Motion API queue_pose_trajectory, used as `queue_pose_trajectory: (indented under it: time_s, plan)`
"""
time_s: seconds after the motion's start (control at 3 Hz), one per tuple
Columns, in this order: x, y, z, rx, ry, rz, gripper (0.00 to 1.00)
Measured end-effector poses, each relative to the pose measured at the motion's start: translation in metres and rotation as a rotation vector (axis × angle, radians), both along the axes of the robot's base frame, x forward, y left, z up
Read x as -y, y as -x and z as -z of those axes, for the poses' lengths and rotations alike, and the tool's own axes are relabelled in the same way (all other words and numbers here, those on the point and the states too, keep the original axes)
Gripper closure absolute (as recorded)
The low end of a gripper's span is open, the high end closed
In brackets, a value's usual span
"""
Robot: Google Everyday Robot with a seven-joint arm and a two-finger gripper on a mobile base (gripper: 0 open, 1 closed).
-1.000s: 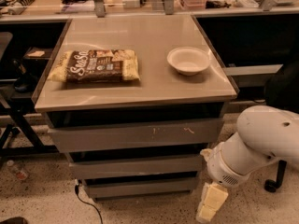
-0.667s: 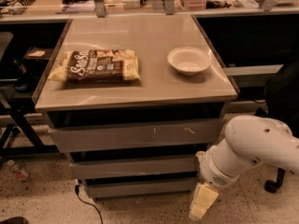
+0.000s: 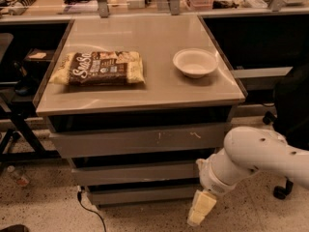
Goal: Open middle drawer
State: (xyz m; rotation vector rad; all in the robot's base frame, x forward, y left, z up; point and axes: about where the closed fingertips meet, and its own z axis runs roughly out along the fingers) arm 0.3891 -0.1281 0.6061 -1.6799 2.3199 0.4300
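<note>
Compared with a second ago, the cream-coloured plastic two-finger gripper (image 3: 198,215) has been carried leftward, low beside the front right corner of the drawer unit. The smooth, rounded white arm shell (image 3: 256,153) behind it has been shifted left with it. Nothing else appears changed.

The gripper is pointed down and to the left, just above the speckled terrazzo floor (image 3: 38,202). Whether it is spread or pressed together cannot be told from this angle, and nothing is seen held in it.

The middle drawer (image 3: 135,173), a wide, flat, handleless gray face, is found up and to the left of the gripper, and it looks shut, roughly flush with its neighbours. Whether it is touched by the gripper is hard to say; probably not. Above it lies the taller gray drawer face with pale scratch marks (image 3: 140,140), and level with the gripper, to its left, the narrow bottom gray drawer face (image 3: 140,195).

Well above the gripper, on the smooth beige tabletop (image 3: 145,33), a crinkled brown and white snack bag (image 3: 99,67) is laid flat, and a shallow round white bowl (image 3: 195,62) is set to the bag's right, apart from it.
</note>
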Motion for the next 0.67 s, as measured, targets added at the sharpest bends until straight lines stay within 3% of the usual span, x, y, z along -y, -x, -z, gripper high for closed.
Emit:
queue_pose_trajectory:
  time_s: [0.67]
  plan:
    - [-0.015,-0.041,0.077,0.0,-0.065,0.067,0.0]
